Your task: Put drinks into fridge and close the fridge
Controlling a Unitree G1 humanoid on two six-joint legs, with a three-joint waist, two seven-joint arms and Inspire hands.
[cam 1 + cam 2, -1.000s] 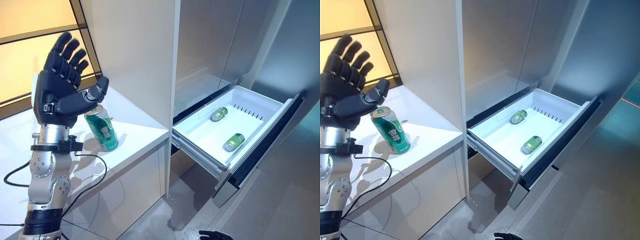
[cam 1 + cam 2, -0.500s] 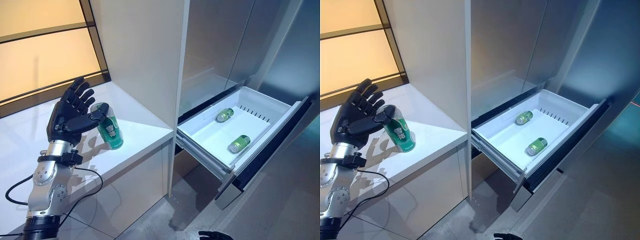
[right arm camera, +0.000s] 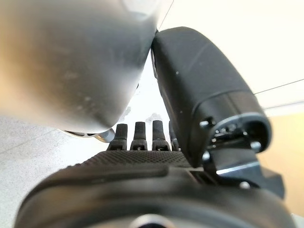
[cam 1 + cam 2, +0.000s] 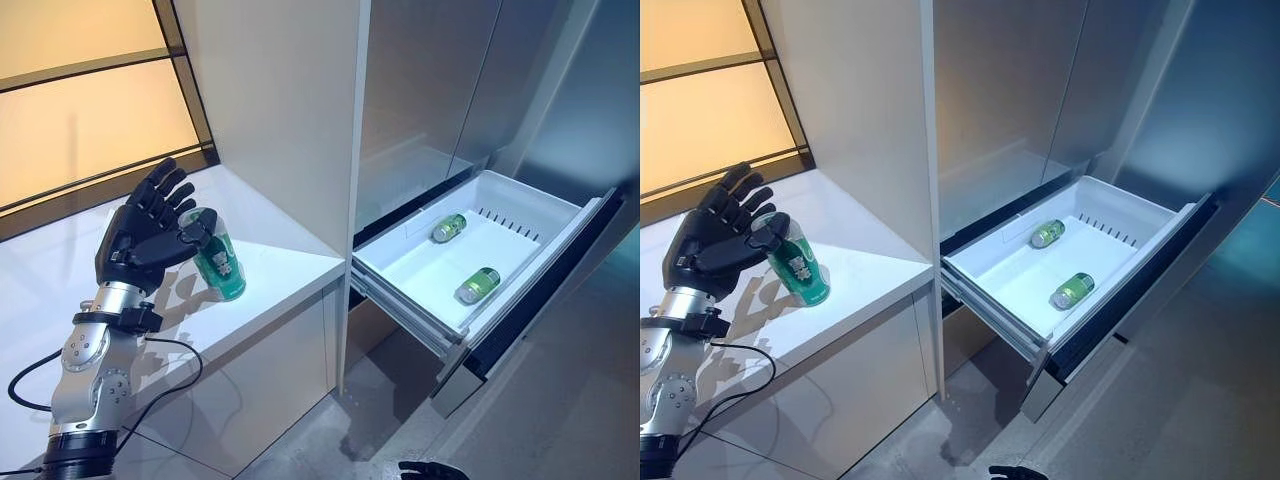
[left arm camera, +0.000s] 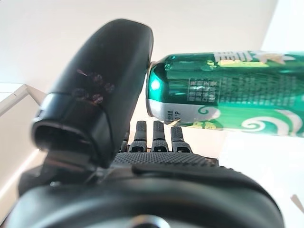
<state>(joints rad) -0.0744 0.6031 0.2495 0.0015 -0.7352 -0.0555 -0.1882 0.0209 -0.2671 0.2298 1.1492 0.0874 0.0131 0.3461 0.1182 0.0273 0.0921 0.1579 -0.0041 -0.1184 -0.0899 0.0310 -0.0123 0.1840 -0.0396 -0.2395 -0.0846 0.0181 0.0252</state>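
Observation:
A green drink can (image 4: 222, 266) stands upright on the white counter (image 4: 270, 275), left of the fridge. My left hand (image 4: 140, 235) is at the can's left, open, fingers spread and straight. In the left wrist view its thumb (image 5: 102, 90) touches the can (image 5: 228, 90) at its top rim; the fingers are not curled round it. The fridge drawer (image 4: 400, 290) is pulled out, with two green cans (image 4: 449, 228) (image 4: 478, 286) lying on their sides in it. My right hand (image 4: 430, 469) hangs low at the bottom edge, open and holding nothing (image 3: 142, 171).
A tall white cabinet panel (image 4: 290, 120) rises between the counter and the fridge. The grey fridge doors (image 4: 440, 90) above the drawer are shut. The drawer's dark front (image 4: 540, 290) juts out over the grey floor (image 4: 560, 410).
My left hand has come down from a raised pose to beside the can, its thumb now on the can's top. The head camera has shifted slightly.

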